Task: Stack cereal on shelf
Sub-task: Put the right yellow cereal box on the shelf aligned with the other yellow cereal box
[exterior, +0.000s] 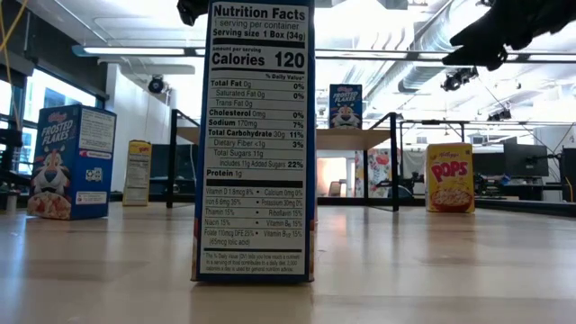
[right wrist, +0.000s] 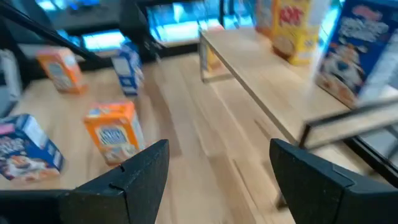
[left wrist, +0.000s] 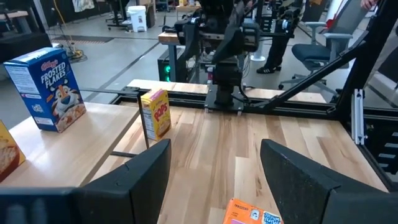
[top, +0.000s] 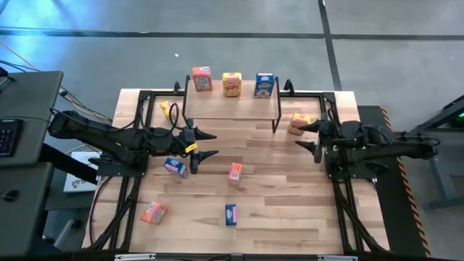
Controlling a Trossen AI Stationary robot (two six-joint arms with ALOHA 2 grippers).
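Observation:
The shelf (top: pixel 232 109) stands at the table's far middle. On its top stand an orange-red box (top: pixel 201 78), a yellow box (top: pixel 231 84) and a blue box (top: pixel 264 85). Six more cereal boxes are on the tabletop. My left gripper (top: pixel 214 145) hovers open left of centre, with a blue box (top: pixel 175 167) beside its arm and an orange box (top: pixel 235 172) near its fingertips. The left wrist view shows that orange box (left wrist: pixel 252 214) just below the open fingers. My right gripper (top: pixel 299 137) hovers open right of centre, next to a yellow box (top: pixel 299 122).
A yellow box (top: pixel 168 109) stands left of the shelf. An orange box (top: pixel 154 212) and a blue box (top: pixel 231 214) sit near the table's near edge; the blue one (exterior: pixel 255 139) fills the low view. Bare wood (top: pixel 275 196) lies between the arms.

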